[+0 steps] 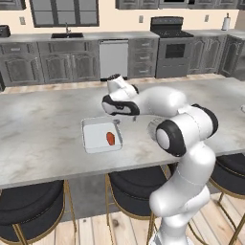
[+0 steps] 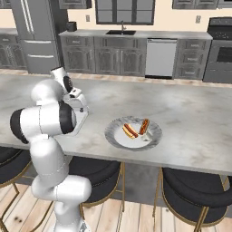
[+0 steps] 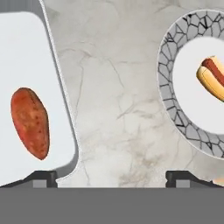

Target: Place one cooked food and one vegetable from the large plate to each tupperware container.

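hand view: vegetable (image 3: 29, 123) in container (image 3: 26, 52), plate (image 3: 168, 83) beside

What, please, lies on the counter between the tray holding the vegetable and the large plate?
Nothing: in the hand view, only bare marbled counter separates the tray with the vegetable from the large plate.

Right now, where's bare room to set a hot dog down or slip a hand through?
The tupperware container is bare left of the vegetable. Bare counter runs between container and large plate. The plate's centre is crowded with hot dogs.
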You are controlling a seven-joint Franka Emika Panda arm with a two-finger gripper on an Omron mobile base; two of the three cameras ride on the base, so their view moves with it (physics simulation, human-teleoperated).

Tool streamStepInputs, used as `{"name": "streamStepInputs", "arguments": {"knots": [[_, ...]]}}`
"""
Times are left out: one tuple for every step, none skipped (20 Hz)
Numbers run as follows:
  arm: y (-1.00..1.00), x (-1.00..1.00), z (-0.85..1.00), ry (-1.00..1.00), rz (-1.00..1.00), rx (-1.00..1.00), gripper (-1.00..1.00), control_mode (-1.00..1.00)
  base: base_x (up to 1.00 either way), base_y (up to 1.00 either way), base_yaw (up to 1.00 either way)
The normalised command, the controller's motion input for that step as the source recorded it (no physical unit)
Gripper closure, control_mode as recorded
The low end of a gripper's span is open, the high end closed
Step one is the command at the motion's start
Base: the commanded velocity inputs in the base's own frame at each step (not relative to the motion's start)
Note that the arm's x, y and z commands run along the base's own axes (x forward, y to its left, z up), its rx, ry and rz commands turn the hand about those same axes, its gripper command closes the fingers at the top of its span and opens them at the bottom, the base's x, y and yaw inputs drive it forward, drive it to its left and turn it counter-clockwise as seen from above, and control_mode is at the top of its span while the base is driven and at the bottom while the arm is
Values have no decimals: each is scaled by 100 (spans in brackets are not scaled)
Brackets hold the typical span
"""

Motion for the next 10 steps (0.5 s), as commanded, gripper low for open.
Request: {"name": "streamStepInputs", "arguments": {"knots": [[-100, -21, 44, 2, 6, -10, -100, -100, 0, 0, 0], [-100, -21, 36, 3, 6, -9, -100, -100, 0, 0, 0], [-100, -13, 47, 10, 11, 0, -100, -100, 0, 0, 0], [-100, -19, 57, 9, 23, 2, -100, -100, 0, 0, 0], [-100, -35, 66, 1, 29, 3, -100, -100, 0, 0, 0], [-100, -24, 68, 0, 34, 7, -100, -100, 0, 0, 0], [-100, 0, 61, 0, 33, 13, -100, -100, 0, 0, 0], [-100, 0, 51, 0, 32, 10, -100, -100, 0, 0, 0], [-100, -9, 40, 2, 31, 9, -100, -100, 0, 0, 0], [-100, -53, 14, 0, 29, 8, -100, -100, 0, 0, 0]]}}
